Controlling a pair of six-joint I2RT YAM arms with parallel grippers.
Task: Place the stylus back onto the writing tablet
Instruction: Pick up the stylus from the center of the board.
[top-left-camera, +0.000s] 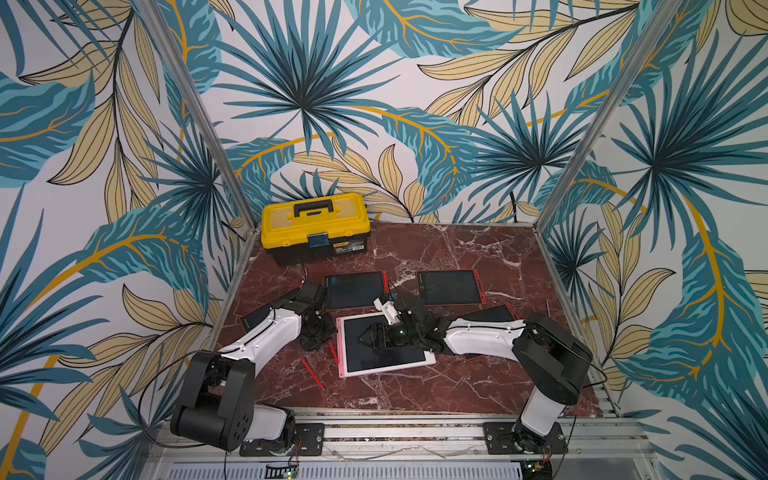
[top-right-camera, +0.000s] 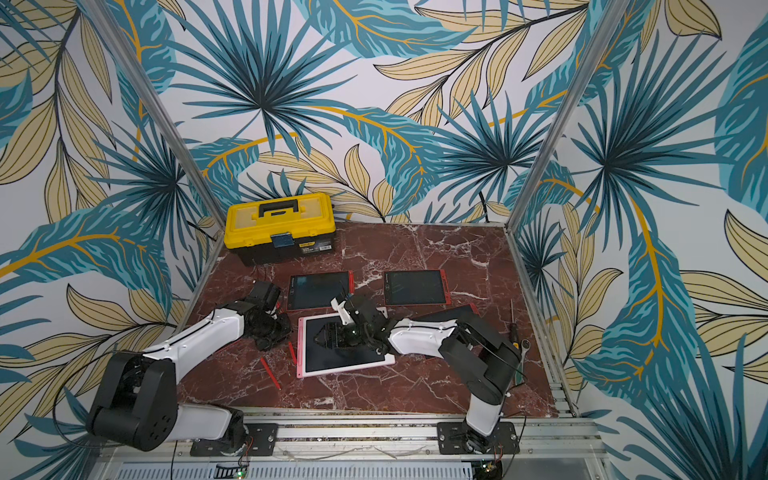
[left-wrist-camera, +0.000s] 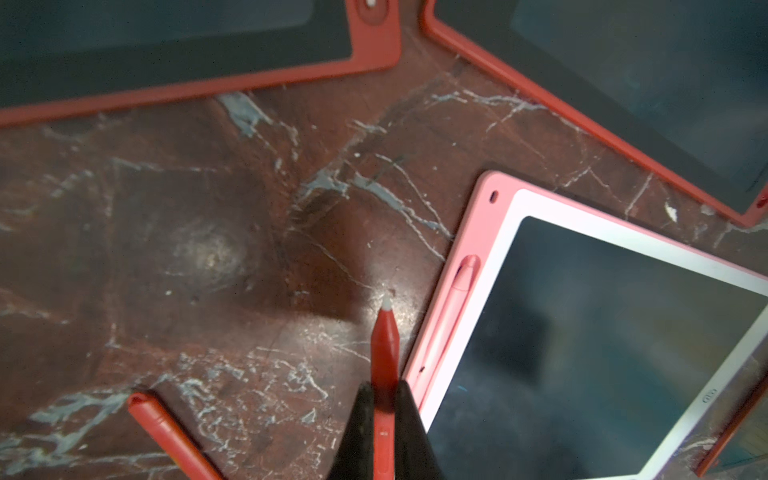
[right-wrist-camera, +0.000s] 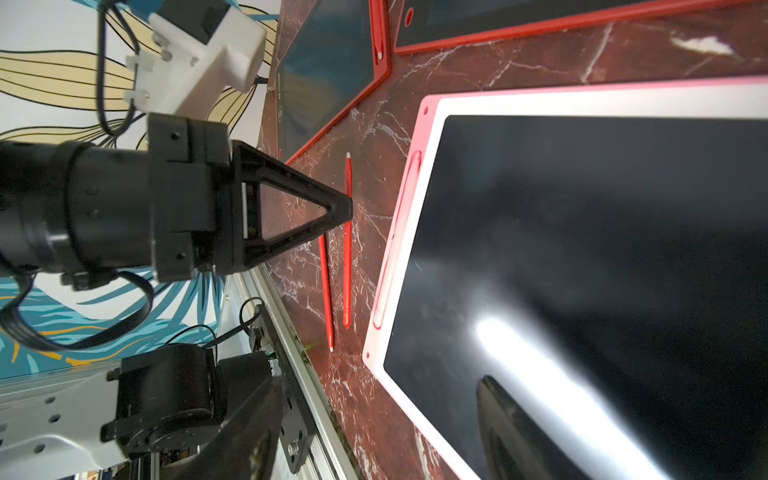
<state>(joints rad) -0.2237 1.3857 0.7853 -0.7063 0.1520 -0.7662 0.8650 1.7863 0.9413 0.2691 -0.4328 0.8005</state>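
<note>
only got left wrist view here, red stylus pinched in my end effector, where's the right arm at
Observer: The right end effector hangs over the pink tablet's dark screen.
Operator: that other stylus at my frame edge, anything on it
Observer: No. The loose stylus lies flat on the marble tabletop beside your held stylus, apart from the pink tablet.
Operator: any tablets i'm missing
Observer: One more red tablet lies at the rear right, outside your frame.
</note>
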